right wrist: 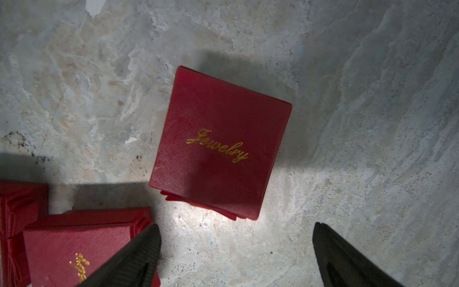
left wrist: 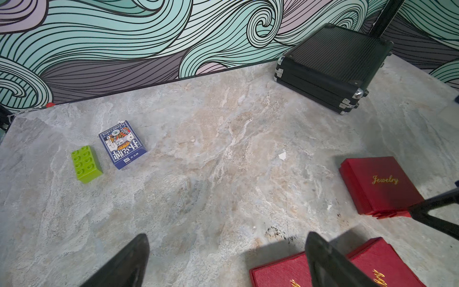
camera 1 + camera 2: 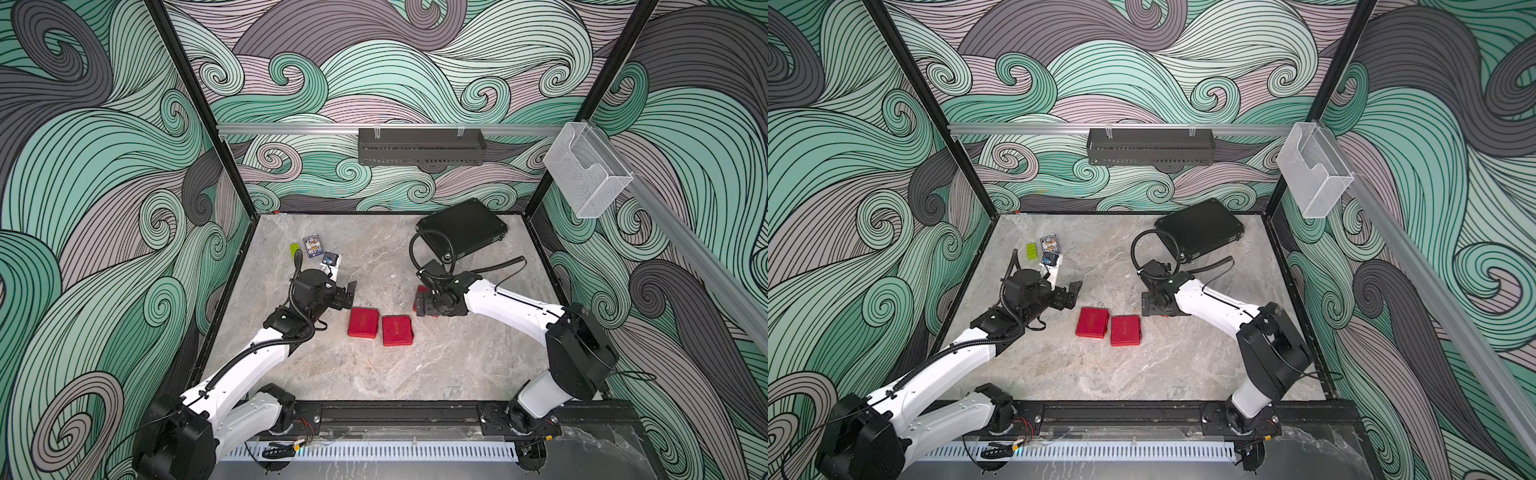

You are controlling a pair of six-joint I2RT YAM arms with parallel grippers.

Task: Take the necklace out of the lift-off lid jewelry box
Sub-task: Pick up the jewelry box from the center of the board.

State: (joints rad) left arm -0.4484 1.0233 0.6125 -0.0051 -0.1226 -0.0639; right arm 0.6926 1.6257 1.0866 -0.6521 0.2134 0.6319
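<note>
Enclosure: three walls (image 3: 395, 75) papered in teal, grey and mauve wave swirls, with black corner posts. An aluminium rail (image 3: 291, 128) along the back wall carries a black slotted tray (image 3: 422, 145). A white wire-mesh holder (image 3: 586, 170) hangs at the right wall.

Surface: grey-beige marble-look tabletop (image 3: 374, 374), scuffed, with dark specks and small white chips near the middle.

Black ribbed case (image 3: 463, 226): shut, far right corner, set askew.

Three red jewelry boxes with gold "Jewelry" script, every lid on, so the necklace is out of sight. The centre box (image 3: 364, 322) and its neighbour (image 3: 397, 330) lie side by side mid-table. The third box (image 1: 221, 141) sits apart from them, toward the right arm.

Right gripper (image 1: 236, 226): hangs over the third box, jaws spread wide, fingertips clear of it.

Left gripper (image 2: 228, 236): also spread wide, holding nothing, over bare table just beside the pair.

Playing-card pack (image 2: 123, 144) and green studded brick (image 2: 86, 164): just beside each other, far left.
</note>
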